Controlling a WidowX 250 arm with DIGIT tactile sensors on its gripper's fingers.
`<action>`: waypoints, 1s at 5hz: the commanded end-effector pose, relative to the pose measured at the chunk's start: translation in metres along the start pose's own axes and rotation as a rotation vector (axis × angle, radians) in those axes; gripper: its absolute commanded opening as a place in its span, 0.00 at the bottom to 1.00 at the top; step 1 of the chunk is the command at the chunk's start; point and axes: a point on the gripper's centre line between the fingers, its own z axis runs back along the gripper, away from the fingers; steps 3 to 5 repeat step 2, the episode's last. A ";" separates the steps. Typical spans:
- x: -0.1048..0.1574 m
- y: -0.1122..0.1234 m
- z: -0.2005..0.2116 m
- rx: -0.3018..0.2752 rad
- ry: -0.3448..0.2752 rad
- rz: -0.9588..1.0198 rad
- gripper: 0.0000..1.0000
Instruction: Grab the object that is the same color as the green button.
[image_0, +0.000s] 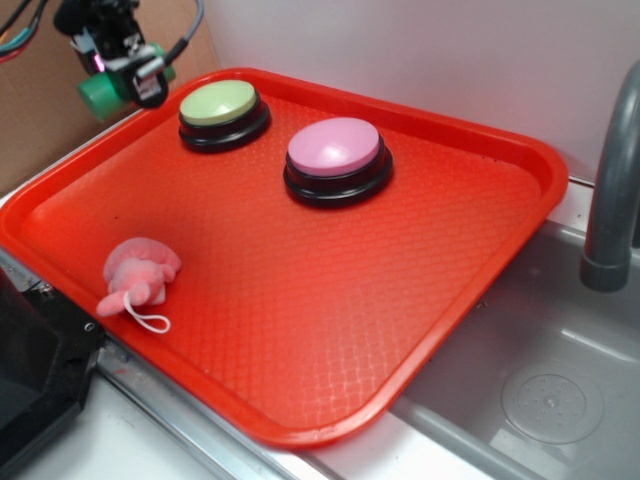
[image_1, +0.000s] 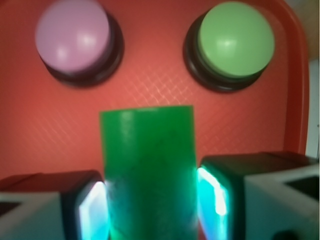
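Observation:
My gripper (image_0: 125, 78) hangs above the tray's far left corner, shut on the green cylinder (image_0: 100, 93), which is lifted clear of the tray. In the wrist view the cylinder (image_1: 150, 170) fills the gap between both glowing pads (image_1: 215, 192), and the gripper (image_1: 152, 205) presses it from both sides. The green button (image_0: 220, 108) sits on its black base just to the right of the gripper, and shows at the upper right in the wrist view (image_1: 235, 40).
A red tray (image_0: 330, 330) carries a pink-topped button (image_0: 335, 155) near its middle and a pink plush toy (image_0: 140, 275) with a loop string at the front left. A sink basin (image_0: 560, 370) and grey faucet (image_0: 612, 180) lie to the right.

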 end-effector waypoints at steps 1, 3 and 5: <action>0.031 -0.009 0.033 0.035 -0.134 0.084 0.00; 0.036 0.001 0.018 0.095 -0.046 0.173 0.00; 0.036 0.001 0.018 0.095 -0.046 0.173 0.00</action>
